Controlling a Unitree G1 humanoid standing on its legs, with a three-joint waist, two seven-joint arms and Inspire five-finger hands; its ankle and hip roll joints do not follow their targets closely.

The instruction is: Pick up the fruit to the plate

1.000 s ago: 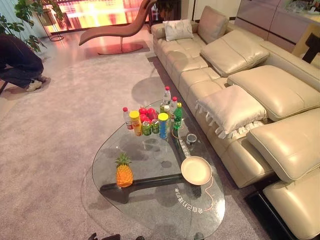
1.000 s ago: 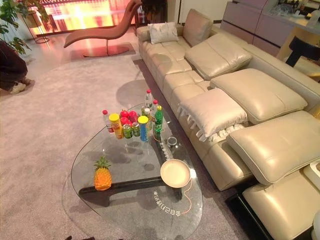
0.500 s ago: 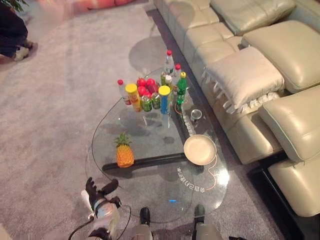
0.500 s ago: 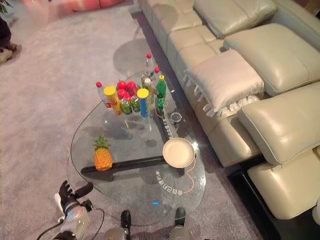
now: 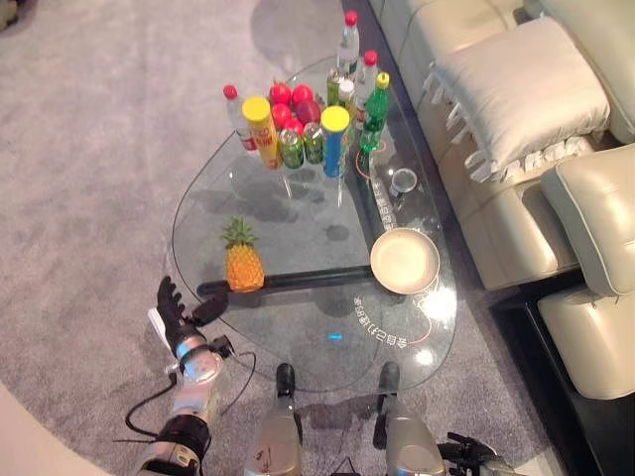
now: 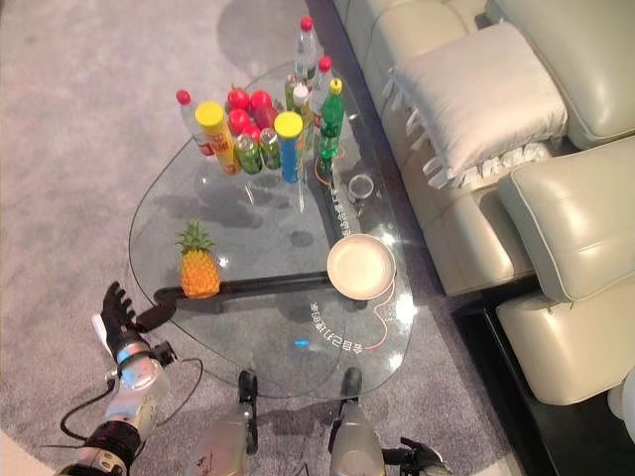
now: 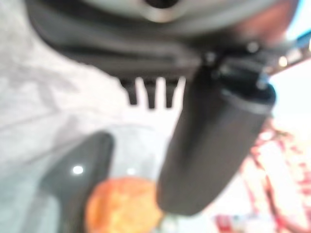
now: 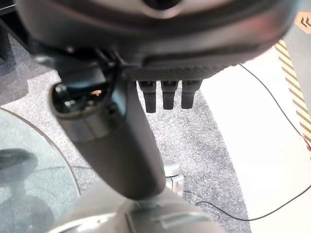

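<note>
Glass makes up the top of the low table (image 5: 298, 327), and on it the pineapple (image 5: 243, 260) stands upright near the robot's left edge, well apart from the empty cream plate (image 5: 405, 261) that sits toward the sofa side, with a dark bar under the glass running between them. At the far end stands a cluster of bottles and cans (image 5: 317, 124) with some red fruit (image 5: 293, 99) among them. The left hand (image 5: 179, 317) hovers off the table's near-left edge, its fingers straight and spread, holding nothing. The right hand (image 6: 422, 458) shows low at the near edge of the right eye view, its fingers straight in its own wrist view, also empty. The step in hand looks like the reach for the pineapple: the left hand is nearer, and it would do well to come in from the side at the fruit's body, below the leafy crown, and close around the widest part so the fruit stays upright when lifted. The carry to the plate should pass over bare glass, clear of the bottles. The left wrist view shows the orange fruit just past the thumb, a closeness the head views do not give; they alone show the plate.
</note>
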